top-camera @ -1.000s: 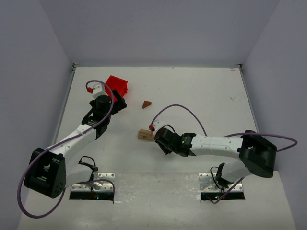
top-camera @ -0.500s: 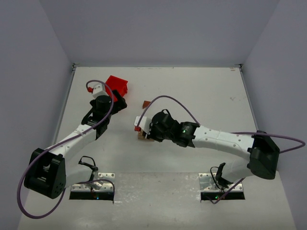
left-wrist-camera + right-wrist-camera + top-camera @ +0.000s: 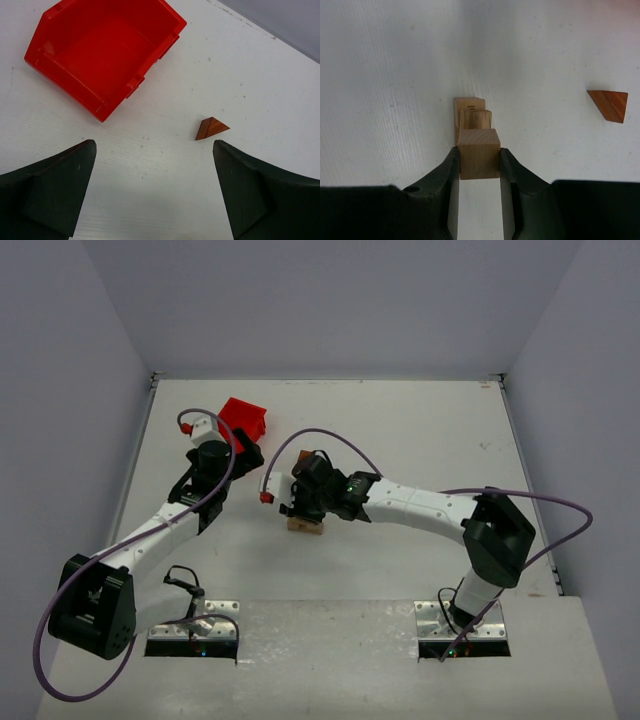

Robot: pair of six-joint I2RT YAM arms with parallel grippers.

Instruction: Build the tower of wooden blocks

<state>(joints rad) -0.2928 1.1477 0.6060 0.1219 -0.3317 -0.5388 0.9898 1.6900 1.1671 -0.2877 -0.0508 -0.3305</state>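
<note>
Right end effector (image 3: 479, 156) grips a pale tan wooden cube (image 3: 479, 150), stacked pale wooden blocks (image 3: 470, 111) just beyond its fingertips; left end effector (image 3: 152, 150) gapes wide.

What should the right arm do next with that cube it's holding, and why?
Probably ease the right gripper down until the pale cube sits on the stacked blocks, then open. The cube is clamped between the fingers and looks nearly lined up over them.
</note>
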